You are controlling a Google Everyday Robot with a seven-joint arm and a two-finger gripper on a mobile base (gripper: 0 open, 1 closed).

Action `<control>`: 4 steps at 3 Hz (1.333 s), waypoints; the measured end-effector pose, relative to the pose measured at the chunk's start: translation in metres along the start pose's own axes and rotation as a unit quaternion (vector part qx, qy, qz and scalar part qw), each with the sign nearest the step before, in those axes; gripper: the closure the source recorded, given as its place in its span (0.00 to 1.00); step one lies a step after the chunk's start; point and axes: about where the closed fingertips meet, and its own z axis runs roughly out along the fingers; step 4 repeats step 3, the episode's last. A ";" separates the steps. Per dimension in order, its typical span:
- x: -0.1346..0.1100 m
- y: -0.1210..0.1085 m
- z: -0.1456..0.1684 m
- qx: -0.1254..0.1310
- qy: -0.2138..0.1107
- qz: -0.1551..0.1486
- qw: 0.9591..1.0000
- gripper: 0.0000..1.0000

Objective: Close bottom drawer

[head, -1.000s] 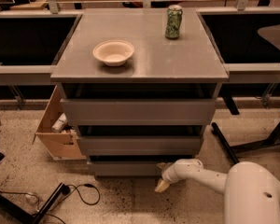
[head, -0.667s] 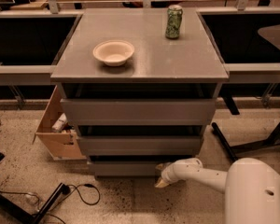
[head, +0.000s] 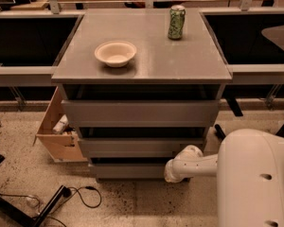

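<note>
The grey cabinet (head: 142, 63) has three drawers. The bottom drawer (head: 125, 170) is the lowest and narrowest grey front, just above the floor, sitting slightly back from the middle drawer front (head: 142, 147). My gripper (head: 170, 173) is low at the right end of the bottom drawer's front, at the end of my white arm (head: 199, 163), and seems to touch that front. My white body (head: 255, 178) fills the lower right.
A white bowl (head: 115, 53) and a green can (head: 176, 22) stand on the cabinet top. A tan wooden box (head: 57, 131) with items inside leans at the cabinet's left. Black cables (head: 80, 195) lie on the speckled floor at the lower left.
My gripper has moved slightly up and in against the bottom drawer's right end. The drawer front has not moved.
</note>
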 end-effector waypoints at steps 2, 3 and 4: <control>0.009 0.049 -0.183 0.034 0.142 -0.045 0.988 1.00; 0.029 0.093 -0.250 0.080 0.213 -0.047 0.973 0.81; 0.029 0.093 -0.250 0.080 0.213 -0.047 0.973 0.81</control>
